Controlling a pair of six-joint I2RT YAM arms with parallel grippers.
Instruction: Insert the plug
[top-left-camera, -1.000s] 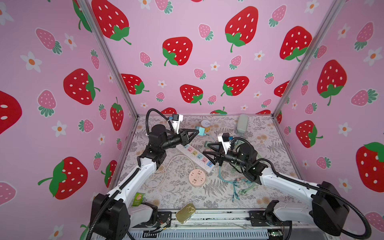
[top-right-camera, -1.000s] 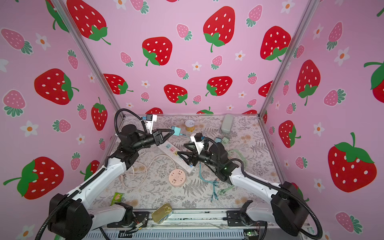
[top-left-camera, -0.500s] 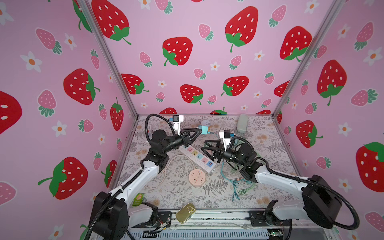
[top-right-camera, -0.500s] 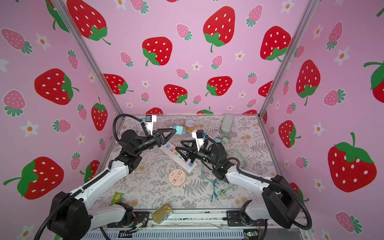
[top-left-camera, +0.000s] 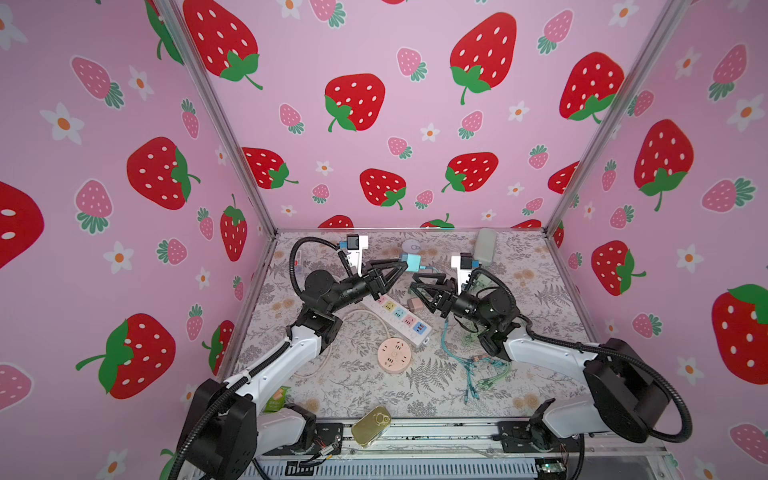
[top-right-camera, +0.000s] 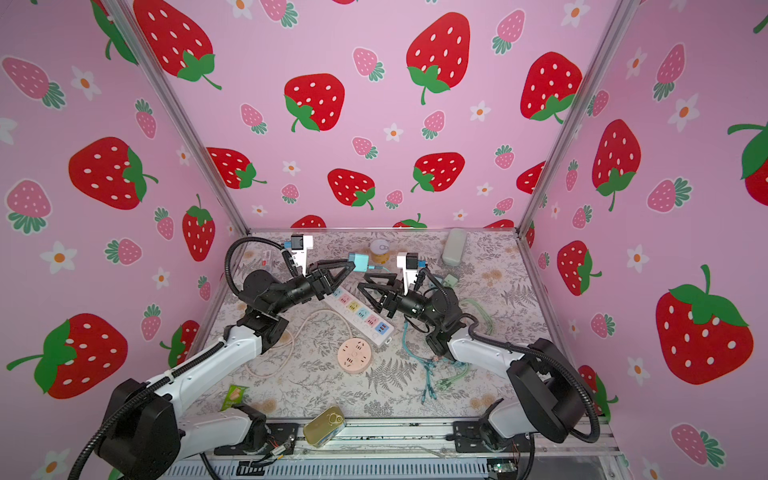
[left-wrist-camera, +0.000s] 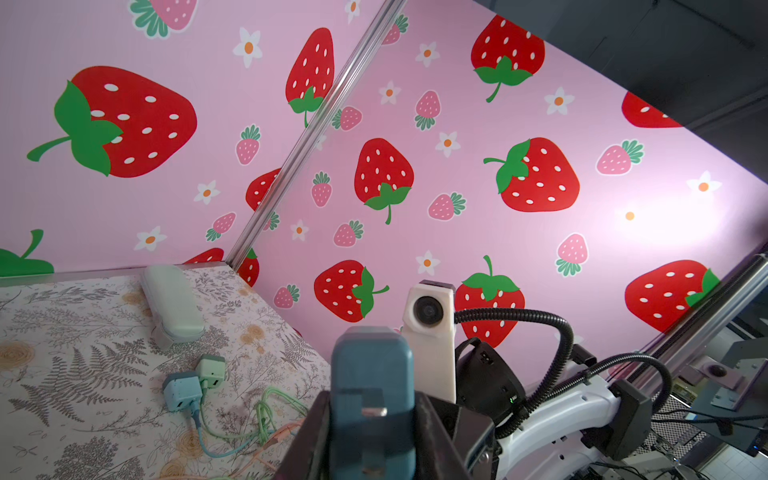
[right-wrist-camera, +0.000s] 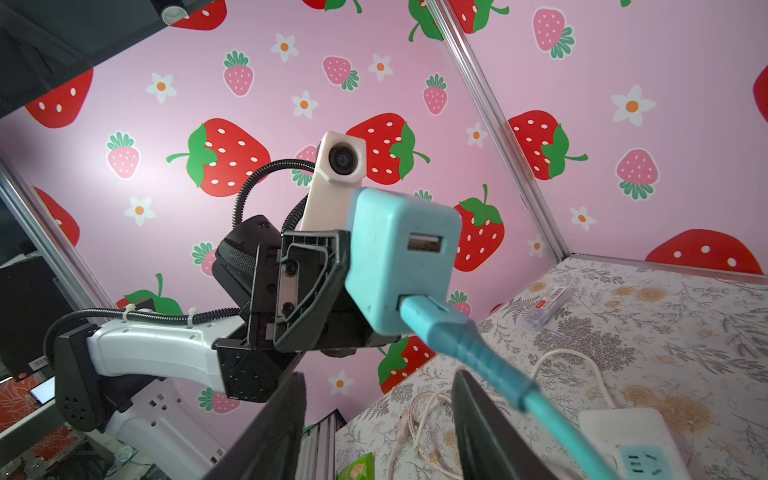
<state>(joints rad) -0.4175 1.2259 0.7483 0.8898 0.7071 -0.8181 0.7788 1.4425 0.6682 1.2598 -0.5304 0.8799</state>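
My left gripper (top-left-camera: 400, 266) is shut on a light-blue charger block (top-left-camera: 412, 262), held in the air above the far end of the white power strip (top-left-camera: 399, 316). In the left wrist view the block (left-wrist-camera: 372, 374) sits between the fingers with its metal prongs facing the camera. A teal cable plug (right-wrist-camera: 457, 336) sits in the block's lower port (right-wrist-camera: 399, 257); the upper port is empty. My right gripper (top-left-camera: 417, 297) stands open just below and right of the block. The cable runs past the outside of one finger (right-wrist-camera: 478, 432), not between them.
A round pink socket (top-left-camera: 394, 350) lies in front of the strip. A bundle of teal and green cables (top-left-camera: 478, 365) lies under the right arm. A grey-green case (top-left-camera: 485, 246) and two small chargers (left-wrist-camera: 183, 390) sit at the back, a tin (top-left-camera: 371, 426) at the front edge.
My right gripper has risen closer to the charger block and its jaws have narrowed. The left gripper has carried the block slightly to the right.
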